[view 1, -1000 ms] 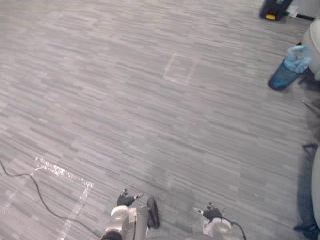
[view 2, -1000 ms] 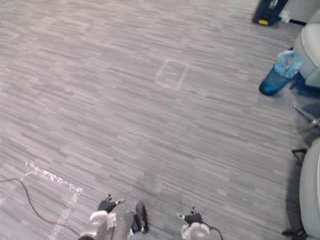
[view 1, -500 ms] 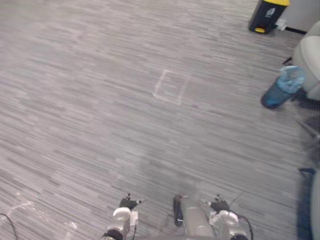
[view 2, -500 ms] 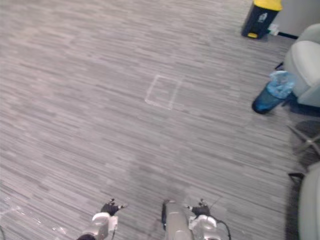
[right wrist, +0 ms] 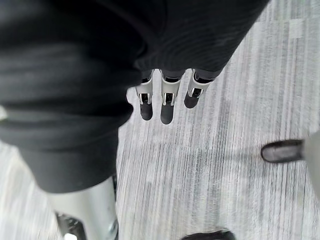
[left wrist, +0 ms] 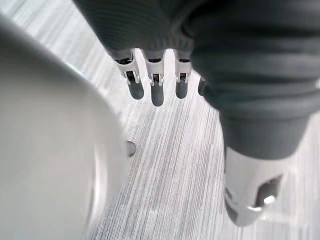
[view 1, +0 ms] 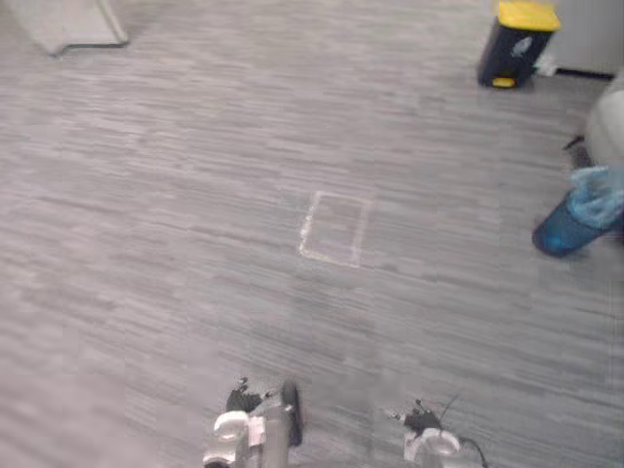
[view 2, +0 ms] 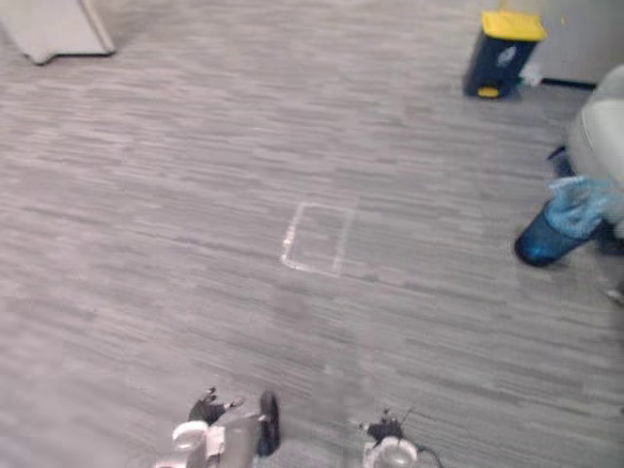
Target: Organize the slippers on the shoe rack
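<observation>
We are looking over grey striped carpet (view 1: 175,195), a taped rectangle (view 1: 334,229) ahead and a yellow-lidded bin (view 1: 517,44) far right. We cannot tell which way the slippers or shoe rack are lying, so neither arm is reading as nearer. The left hand (left wrist: 156,92) and right hand (right wrist: 167,107) are hanging low, straight-fingered, holding and touching nothing.

Saw grey streaked floor (view 1: 175,195), pale square outline (view 1: 334,229), black bin (view 1: 507,60) with yellow lid (view 1: 527,15), blue bin (view 1: 560,231).
</observation>
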